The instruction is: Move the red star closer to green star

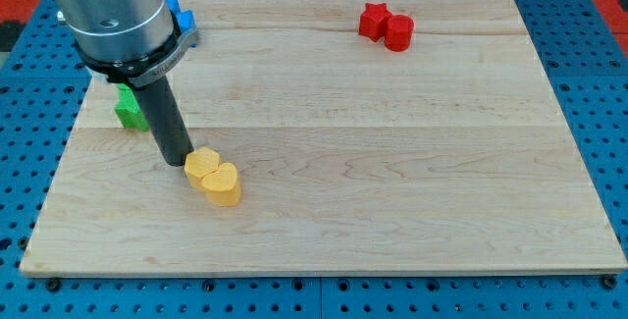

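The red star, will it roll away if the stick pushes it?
Probably not: the red star sits flat and has points, so it should slide on the smooth wooden board. It may spin, and nudge the red block touching it. My tip is far away.

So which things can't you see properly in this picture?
- Green block, camera view: the dark rod covers its right edge, so its star shape cannot be fully seen.
- Blue block, camera view: only a corner shows behind the grey arm body; shape unknown.
- My tip: beside the yellow hexagonal block, on the view's left; contact cannot be told.
- Red star block and red cylinder: touching or overlapping, unclear.
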You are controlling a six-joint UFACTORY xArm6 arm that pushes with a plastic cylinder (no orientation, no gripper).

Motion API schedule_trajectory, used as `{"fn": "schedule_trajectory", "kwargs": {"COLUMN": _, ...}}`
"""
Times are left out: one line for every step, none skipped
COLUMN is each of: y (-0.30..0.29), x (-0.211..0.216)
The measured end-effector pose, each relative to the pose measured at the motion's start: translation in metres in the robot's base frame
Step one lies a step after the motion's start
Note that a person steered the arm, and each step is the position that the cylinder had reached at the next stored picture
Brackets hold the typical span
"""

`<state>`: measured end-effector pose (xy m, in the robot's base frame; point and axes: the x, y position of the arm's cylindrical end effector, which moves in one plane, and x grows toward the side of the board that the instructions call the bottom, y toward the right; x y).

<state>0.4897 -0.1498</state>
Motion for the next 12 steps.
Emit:
{"fn": "schedule_trajectory", "kwargs": {"y": 0.009, "x": -0.016}}
{"fn": "schedule_trajectory", "kwargs": {"y": 0.037, "x": -0.044}}
{"fn": "schedule_trajectory", "kwargs": {"y": 0.145, "x": -0.072}}
{"fn": "schedule_trajectory", "kwargs": {"y": 0.258, "x": -0.104}}
{"fn": "schedule_trajectory", "kwargs": {"y": 0.324, "x": -0.18}}
{"fn": "schedule_trajectory", "kwargs": {"y": 0.328, "x": -0.253}}
{"fn": "schedule_trajectory", "kwargs": {"y": 0.286, "x": -0.274}}
{"fn": "schedule_trajectory", "kwargs": {"y": 0.235, "x": -0.25}}
{"fn": "schedule_trajectory", "kwargs": {"y": 0.189, "x": -0.213}}
{"fn": "schedule_trajectory", "kwargs": {"y": 0.204, "x": -0.194}}
{"fn": "schedule_trajectory", "kwargs": {"y": 0.215, "x": -0.167}}
{"fn": "schedule_trajectory", "kwargs": {"y": 0.157, "x": -0.161}}
